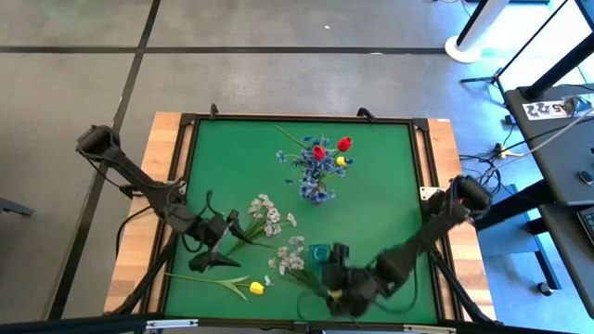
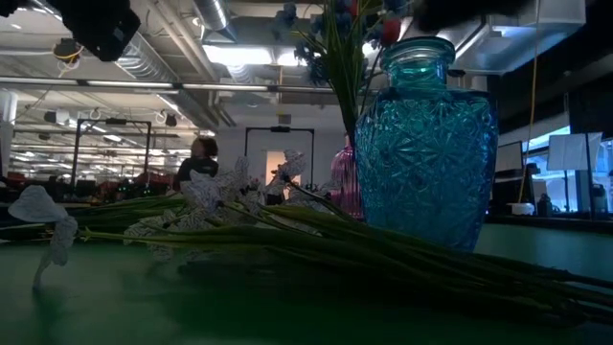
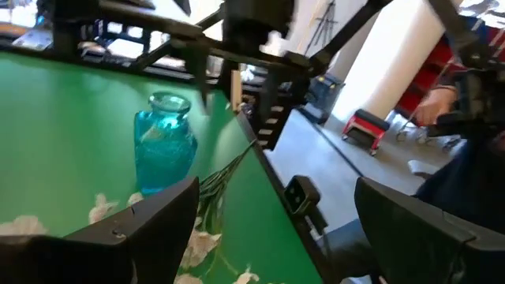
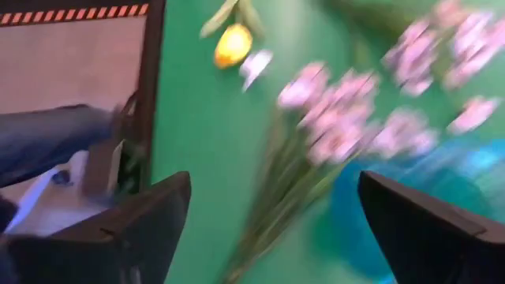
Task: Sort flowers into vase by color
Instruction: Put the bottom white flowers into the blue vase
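Hovering wide open and empty, the right gripper (image 1: 336, 293) is seen beside white sprays (image 1: 290, 256), the left gripper (image 1: 219, 243) likewise open.

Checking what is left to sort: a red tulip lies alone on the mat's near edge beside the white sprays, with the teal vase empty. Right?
Not quite: the high view shows the lone tulip is yellow, not red. It lies beside the white sprays, and the teal vase is empty.

The right hand (image 1: 345, 295) near the worktop's (image 1: 390, 186) front edge is smeared, so its finger gap cannot be read. In the right wrist view the white sprays (image 4: 355, 126) are blurred, perhaps touching the teal vase (image 4: 410, 197). The low view crops the vase's blooms.
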Tool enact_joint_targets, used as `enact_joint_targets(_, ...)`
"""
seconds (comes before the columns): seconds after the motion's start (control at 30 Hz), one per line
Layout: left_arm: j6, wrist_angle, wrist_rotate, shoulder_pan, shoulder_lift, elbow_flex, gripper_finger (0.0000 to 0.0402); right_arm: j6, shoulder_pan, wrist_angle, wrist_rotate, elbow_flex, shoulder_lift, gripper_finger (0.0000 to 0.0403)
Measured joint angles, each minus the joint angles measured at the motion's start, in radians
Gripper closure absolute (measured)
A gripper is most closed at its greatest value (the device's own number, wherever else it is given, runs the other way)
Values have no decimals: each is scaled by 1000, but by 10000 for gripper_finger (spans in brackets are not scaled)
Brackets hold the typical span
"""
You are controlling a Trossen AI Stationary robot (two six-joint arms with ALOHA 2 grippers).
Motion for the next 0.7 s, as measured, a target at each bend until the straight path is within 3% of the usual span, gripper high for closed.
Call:
enact_joint_targets(0.23,5,59,-10,0,61,0,68,231,95,1,15,0,134,123)
enact_joint_targets(0.37,5,102,-9,0,87,0,68,297,98,5,-56,0,211,171)
enact_joint_targets(0.53,-12,111,-9,0,113,0,68,308,81,0,-145,3,254,214)
enact_joint_targets(0.7,-30,108,-9,0,137,0,68,218,74,-134,-219,6,241,267)
